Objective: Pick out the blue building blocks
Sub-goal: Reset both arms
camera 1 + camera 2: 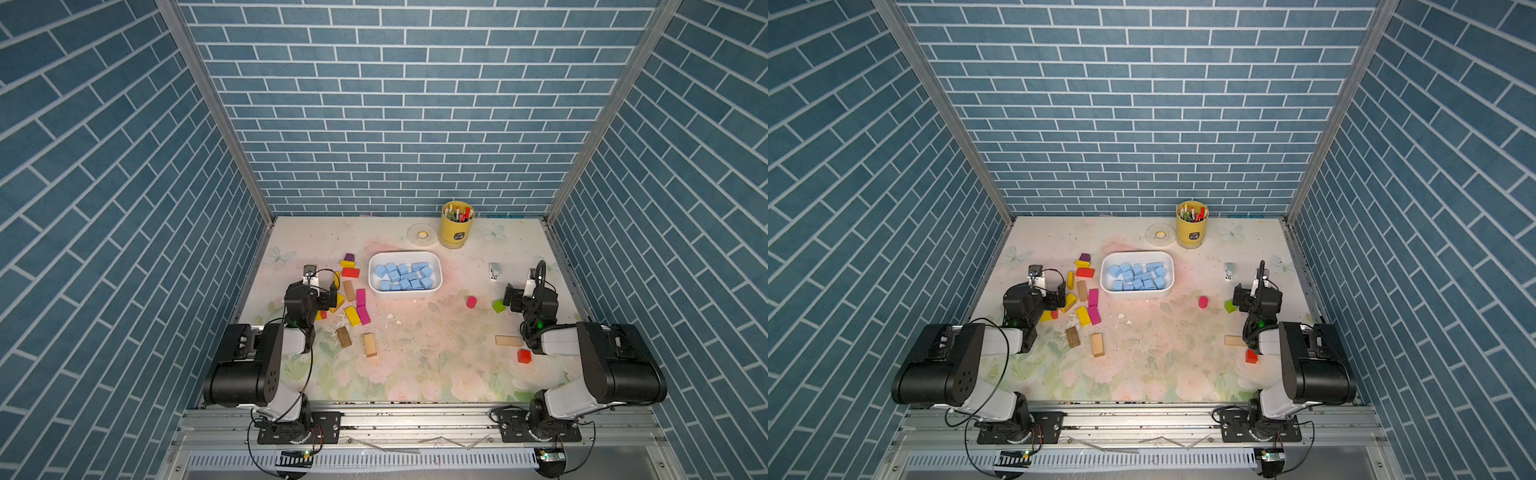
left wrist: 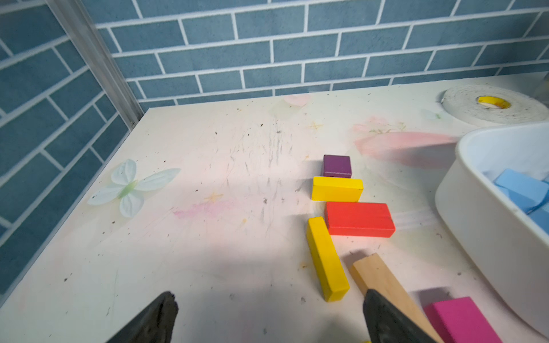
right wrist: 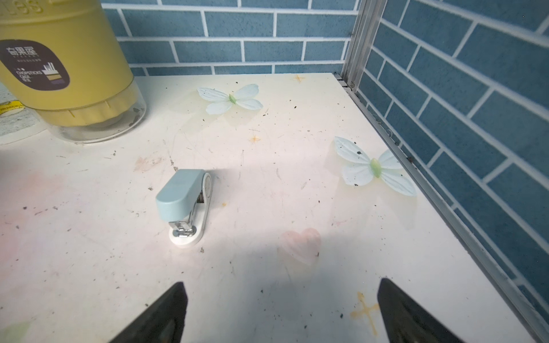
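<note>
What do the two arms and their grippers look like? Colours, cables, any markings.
Both arms, left arm and right arm, pair boxy black housings with white rounded links. Loose black cables loop along each, and a small green light glows near each wrist. No lettering shows. The left gripper and right gripper have plain black fingers tapering to blunt tips.

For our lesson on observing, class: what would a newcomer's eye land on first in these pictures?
The white tub mid-table, heaped with light blue blocks, stands out first. Next come the scatter of yellow, pink and red blocks beside the left arm, and the yellow pen pot at the back wall.
</note>
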You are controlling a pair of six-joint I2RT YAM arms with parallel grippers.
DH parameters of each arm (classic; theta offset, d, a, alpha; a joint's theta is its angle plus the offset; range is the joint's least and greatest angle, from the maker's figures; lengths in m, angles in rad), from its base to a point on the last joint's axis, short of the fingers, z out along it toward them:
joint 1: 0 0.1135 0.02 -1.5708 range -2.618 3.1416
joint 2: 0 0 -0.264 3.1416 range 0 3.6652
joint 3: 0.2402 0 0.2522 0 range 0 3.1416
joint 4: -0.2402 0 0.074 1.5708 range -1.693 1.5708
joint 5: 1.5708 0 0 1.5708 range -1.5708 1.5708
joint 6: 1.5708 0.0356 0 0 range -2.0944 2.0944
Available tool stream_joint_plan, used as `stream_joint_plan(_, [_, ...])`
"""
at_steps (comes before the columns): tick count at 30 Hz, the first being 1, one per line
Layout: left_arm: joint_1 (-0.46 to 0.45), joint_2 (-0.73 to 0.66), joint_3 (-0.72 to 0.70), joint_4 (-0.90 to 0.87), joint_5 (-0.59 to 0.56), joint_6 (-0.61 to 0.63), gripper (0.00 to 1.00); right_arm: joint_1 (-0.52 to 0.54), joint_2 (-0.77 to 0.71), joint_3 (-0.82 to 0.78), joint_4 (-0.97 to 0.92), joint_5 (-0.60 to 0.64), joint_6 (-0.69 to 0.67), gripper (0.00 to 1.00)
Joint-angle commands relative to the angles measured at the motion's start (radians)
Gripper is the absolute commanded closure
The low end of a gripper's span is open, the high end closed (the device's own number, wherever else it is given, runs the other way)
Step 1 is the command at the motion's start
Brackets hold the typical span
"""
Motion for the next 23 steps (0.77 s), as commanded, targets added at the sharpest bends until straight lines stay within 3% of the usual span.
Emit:
stream_joint_plan(1, [0.002,0.004,0.017,-0.018,0.026,0.012,0.01,-0.014,0.007,0.044,-0.037,-0.033,-0.017,0.01])
stream_joint_plan(4, [-0.001,-0.001,0.018,-0.024,-0.057,-0.010,0.01,-0.025,0.009,0.046,-0.036,-0.045,-0.013,0.01])
stream_joint_plan(23, [-0.001,0.002,0.018,-0.023,-0.051,-0.009,0.01,-0.050,0.011,0.070,-0.081,-0.107,-0.004,0.01])
